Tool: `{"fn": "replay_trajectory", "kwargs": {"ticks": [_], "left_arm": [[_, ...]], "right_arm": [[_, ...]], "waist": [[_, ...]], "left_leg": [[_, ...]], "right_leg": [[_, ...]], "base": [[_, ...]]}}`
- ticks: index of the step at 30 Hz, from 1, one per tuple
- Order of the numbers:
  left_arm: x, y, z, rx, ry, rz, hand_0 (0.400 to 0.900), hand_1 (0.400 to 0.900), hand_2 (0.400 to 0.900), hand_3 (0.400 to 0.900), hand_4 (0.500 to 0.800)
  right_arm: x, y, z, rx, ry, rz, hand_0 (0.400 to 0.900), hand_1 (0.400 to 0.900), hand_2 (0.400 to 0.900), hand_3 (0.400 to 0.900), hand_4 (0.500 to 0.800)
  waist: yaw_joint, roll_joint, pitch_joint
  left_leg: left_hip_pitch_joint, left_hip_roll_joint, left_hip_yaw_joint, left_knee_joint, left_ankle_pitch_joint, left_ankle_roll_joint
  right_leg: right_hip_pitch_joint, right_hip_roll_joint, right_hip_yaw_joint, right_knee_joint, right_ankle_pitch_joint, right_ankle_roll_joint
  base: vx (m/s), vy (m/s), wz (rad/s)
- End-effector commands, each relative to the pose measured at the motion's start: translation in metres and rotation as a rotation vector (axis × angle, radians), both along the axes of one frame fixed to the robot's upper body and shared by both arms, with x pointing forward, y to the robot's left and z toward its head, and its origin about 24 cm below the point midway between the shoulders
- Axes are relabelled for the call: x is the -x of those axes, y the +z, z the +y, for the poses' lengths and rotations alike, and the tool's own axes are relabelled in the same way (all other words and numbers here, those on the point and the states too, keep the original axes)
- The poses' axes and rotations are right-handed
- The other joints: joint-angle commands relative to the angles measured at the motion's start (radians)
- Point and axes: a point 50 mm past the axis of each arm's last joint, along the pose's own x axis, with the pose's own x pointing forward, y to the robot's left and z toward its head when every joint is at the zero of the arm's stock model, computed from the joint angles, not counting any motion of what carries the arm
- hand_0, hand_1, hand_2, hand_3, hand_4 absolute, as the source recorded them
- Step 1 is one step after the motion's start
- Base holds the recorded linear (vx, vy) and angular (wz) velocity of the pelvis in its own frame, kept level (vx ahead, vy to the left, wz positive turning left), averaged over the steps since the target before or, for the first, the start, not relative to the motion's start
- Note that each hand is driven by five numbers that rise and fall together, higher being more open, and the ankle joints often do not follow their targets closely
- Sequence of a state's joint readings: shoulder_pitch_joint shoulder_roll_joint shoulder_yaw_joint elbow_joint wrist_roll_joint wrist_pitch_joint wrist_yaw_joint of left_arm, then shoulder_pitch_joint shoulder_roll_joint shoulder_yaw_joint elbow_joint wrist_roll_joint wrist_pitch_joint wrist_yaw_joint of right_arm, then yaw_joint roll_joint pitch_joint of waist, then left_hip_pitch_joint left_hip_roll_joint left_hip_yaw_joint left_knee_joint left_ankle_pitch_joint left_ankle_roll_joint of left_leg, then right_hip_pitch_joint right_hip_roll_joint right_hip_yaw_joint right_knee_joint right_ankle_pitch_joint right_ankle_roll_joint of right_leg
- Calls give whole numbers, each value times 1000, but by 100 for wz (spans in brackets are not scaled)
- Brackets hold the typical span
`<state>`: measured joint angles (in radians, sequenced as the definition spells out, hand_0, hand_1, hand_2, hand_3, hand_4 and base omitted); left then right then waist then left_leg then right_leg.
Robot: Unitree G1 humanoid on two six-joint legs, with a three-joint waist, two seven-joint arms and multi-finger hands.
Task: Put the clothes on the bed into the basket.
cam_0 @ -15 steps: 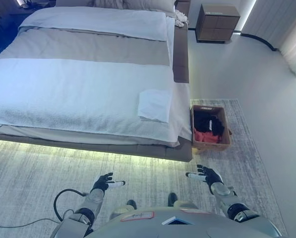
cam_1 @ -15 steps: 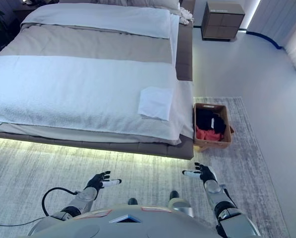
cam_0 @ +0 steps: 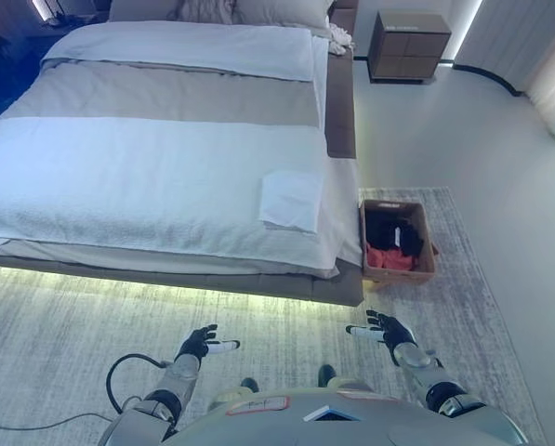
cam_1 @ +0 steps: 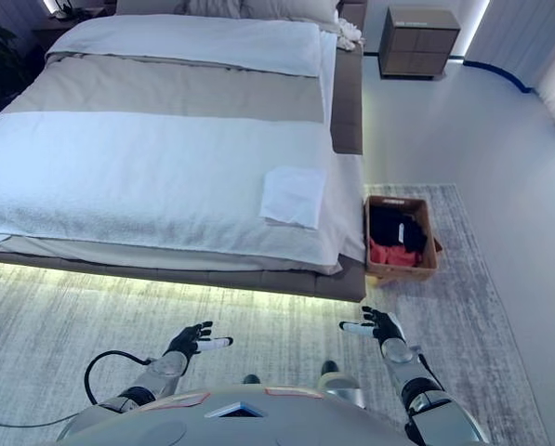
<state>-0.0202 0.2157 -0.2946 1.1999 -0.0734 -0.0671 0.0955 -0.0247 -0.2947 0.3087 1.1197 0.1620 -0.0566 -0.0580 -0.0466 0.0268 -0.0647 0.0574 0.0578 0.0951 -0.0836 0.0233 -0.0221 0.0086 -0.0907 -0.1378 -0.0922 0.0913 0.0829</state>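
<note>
A folded white cloth (cam_0: 291, 198) lies on the bed (cam_0: 156, 177) near its right front corner. A brown basket (cam_0: 397, 241) stands on the rug beside that corner, holding black and red clothes (cam_0: 391, 243). My left hand (cam_0: 201, 343) and right hand (cam_0: 381, 328) hover low over the rug in front of the bed, both open and empty, well short of the cloth and the basket.
A patterned grey rug (cam_0: 54, 325) lies under the bed's front with a lit strip along the bed base. A brown nightstand (cam_0: 408, 44) stands at the far right by the headboard. Pillows (cam_0: 277, 9) lie at the head. Bare floor runs along the right.
The whole picture has shifted down slightly, so the camera moved. Both hands stay open in about the same place.
</note>
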Motion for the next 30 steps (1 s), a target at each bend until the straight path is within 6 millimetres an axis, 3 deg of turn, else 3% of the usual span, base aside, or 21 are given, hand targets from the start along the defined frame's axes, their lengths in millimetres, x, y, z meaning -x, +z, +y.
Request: {"fn": "replay_trajectory", "kwargs": {"ticks": [1,12,15,18,22,26,28,30], "left_arm": [[-21,8,11,-44,-11,-62,900,900,900,900,800],[-28,10,11,-37,2,-82,900,900,900,900,800],[-30,11,11,-38,15,-93,900,900,900,900,800],[-35,13,11,-45,36,-109,900,900,900,900,800],[-33,12,12,-40,77,-105,900,900,900,900,800],[-36,13,9,-28,76,-116,900,900,900,900,800],[-33,11,8,-32,74,-109,900,900,900,900,800],[-33,11,7,-32,79,-110,900,900,900,900,800]], "right_arm": [[-23,10,-4,23,29,-90,900,900,900,900,800],[-29,14,-8,34,37,-109,900,900,900,900,800],[-30,15,-12,41,29,-122,900,900,900,900,800],[-31,16,-15,48,16,-124,900,900,900,900,800],[-25,15,-20,59,-6,-110,900,900,900,900,800],[-26,17,-26,75,-25,-112,900,900,900,900,800],[-29,19,-27,83,-20,-119,900,900,900,900,800],[-31,20,-27,87,-17,-128,900,900,900,900,800]], "waist": [[5,-50,-9],[8,-53,22],[8,-63,48],[16,-75,88],[22,-75,117],[21,-67,120],[28,-47,112],[30,-43,114]], "left_leg": [[-29,-27,-34,-4,-25,-26],[-34,5,-60,23,-7,-44],[-85,12,-74,139,-26,-55],[-164,-9,-99,321,-44,-64],[-234,-11,-98,480,23,-59],[-286,-42,-90,350,30,-45],[-290,-22,-108,131,114,-50],[-297,-19,-105,69,133,-54]], "right_leg": [[49,32,29,5,-112,-12],[60,62,24,5,-130,-44],[64,73,26,10,-136,-61],[82,75,23,17,-141,-76],[123,90,18,18,-153,-99],[127,85,19,23,-166,-90],[134,99,27,23,-177,-81],[142,99,33,23,-183,-78]], "base": [[6,-53,5],[-2,-95,7],[-39,-160,16],[-40,-145,4],[59,-107,-3],[123,-5,-11],[205,47,-20],[224,59,-18]]}}
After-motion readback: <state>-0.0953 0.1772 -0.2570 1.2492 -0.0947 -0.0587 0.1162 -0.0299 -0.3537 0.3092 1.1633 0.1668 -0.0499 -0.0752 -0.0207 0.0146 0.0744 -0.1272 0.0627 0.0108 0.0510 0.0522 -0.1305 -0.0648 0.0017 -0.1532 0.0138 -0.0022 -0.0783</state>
